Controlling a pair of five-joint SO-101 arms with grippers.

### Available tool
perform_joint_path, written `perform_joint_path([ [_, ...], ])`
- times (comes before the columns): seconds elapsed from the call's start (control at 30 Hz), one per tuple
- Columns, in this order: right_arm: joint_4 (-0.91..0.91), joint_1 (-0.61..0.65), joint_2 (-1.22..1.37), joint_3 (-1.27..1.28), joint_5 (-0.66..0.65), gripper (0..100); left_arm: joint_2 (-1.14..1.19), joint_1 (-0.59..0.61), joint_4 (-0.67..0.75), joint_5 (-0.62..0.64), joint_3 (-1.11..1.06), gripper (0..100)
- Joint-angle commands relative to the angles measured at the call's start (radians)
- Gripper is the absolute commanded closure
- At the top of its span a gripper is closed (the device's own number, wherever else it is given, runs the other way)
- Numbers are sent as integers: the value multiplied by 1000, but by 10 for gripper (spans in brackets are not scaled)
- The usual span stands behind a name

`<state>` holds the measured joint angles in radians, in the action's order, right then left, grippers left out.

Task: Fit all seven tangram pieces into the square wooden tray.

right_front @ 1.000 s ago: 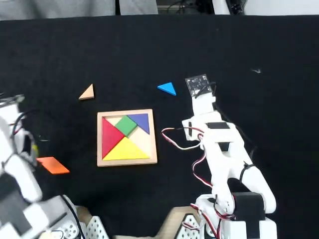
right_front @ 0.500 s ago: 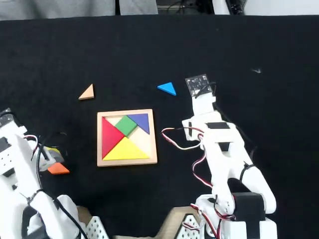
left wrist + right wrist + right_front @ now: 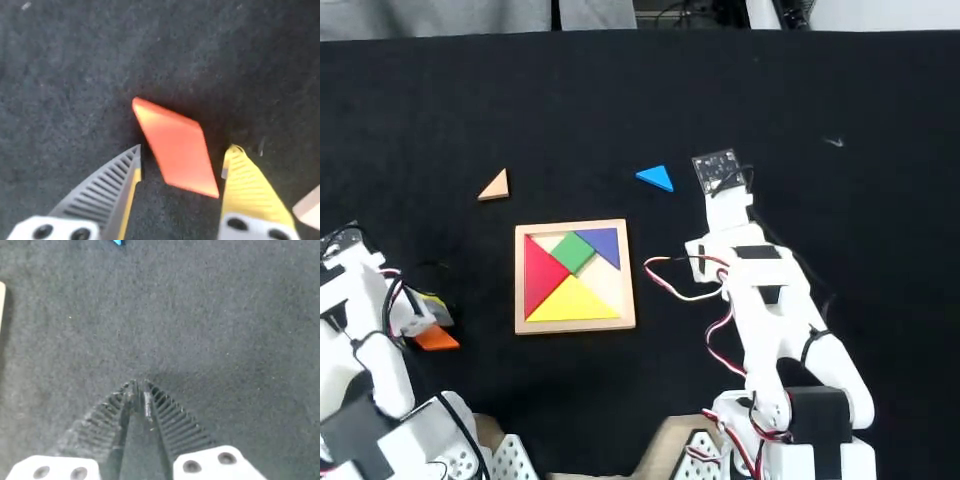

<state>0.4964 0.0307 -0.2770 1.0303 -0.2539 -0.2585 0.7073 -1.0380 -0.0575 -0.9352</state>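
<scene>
**High view:** The step in hand looks like the pick-up of the orange parallelogram (image 3: 440, 340). It lies on the black table (image 3: 820, 100), to the left of the wooden tray (image 3: 575, 225) and a little nearer. The tray holds four coloured pieces, with bare wood left between them. A tan triangle (image 3: 494, 186) and a blue triangle (image 3: 655, 178) lie loose on its far side. The left arm (image 3: 360, 340) rises from the near-left corner and bends down, so the left gripper (image 3: 425, 315) sits over the parallelogram. The right arm (image 3: 760, 290) stretches away from the near edge, right of the tray, and its tip is near the blue triangle.

**Left wrist view:** The claw is released. Its grey finger (image 3: 117, 172) and yellow finger (image 3: 245, 175) stand on either side of the parallelogram, which lies flat and skewed between them. I cannot tell whether either finger touches it. The next move likely calls for squaring the jaws to two parallel edges, then closing on them.

**Right wrist view:** The right gripper (image 3: 138, 387) is clenched on nothing, low over bare table. A corner of the blue triangle shows farther off.
</scene>
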Motion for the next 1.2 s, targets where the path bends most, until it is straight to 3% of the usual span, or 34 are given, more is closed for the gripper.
perform_joint_path([
  [0.0,2,-5,1,-51,-12,987,48,-12,66,-5,18,737],
  [0.13,2,-5,1,-51,-12,987,64,-13,68,-5,30,752],
  [0.3,2,-5,1,-51,-11,987,72,-18,69,-14,30,880],
  [0.43,2,-5,1,-51,-11,987,74,-77,66,-14,16,944],
  [0.67,2,-5,1,-51,-11,987,63,-196,61,-12,79,960],
  [0.73,2,-5,1,-51,-11,987,63,-223,2,-14,133,960],
  [0.93,2,-5,1,-51,-12,987,63,-335,-359,-14,438,960],
  [1.17,2,-9,1,-56,-11,987,63,-503,-574,-15,684,960],
])
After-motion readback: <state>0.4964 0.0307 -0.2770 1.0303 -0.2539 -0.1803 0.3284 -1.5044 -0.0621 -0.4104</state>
